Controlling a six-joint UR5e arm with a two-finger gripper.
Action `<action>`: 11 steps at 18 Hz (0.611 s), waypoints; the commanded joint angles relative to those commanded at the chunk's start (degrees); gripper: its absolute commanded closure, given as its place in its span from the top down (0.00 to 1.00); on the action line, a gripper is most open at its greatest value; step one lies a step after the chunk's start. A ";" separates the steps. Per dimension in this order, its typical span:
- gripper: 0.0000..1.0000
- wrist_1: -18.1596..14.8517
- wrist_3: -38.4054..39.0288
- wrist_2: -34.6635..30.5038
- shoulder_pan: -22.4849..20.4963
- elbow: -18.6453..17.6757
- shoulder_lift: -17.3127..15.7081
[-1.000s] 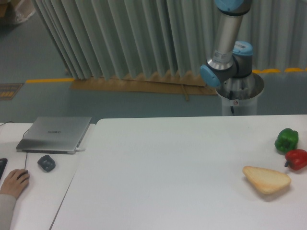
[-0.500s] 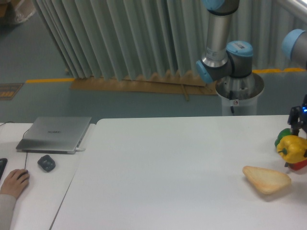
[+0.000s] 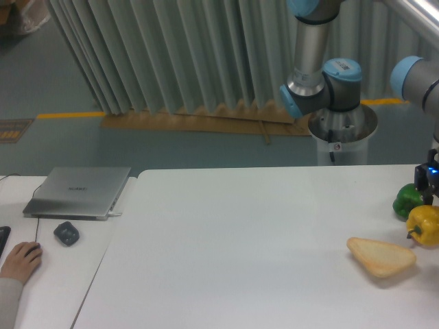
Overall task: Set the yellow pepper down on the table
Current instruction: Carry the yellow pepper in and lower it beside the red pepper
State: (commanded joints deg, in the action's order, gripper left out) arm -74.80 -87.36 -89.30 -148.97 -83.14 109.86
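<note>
The tool (image 3: pixel 428 195) hangs straight above the yellow pepper (image 3: pixel 424 225), seemingly clamped on its top, well above the table (image 3: pixel 240 247) beside the green pepper (image 3: pixel 406 201).

yellow pepper (image 3: pixel 424 225) lowered and shifted right, now hiding the red pepper

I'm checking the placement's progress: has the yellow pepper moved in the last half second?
Yes. The yellow pepper has moved slightly right and down toward the bread wedge, and now sits beside the green pepper instead of overlapping it.
</note>
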 joint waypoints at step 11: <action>0.41 3.43 1.32 -0.09 0.79 0.09 4.04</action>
State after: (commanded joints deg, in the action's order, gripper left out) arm -71.37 -86.04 -89.38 -148.19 -83.06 113.90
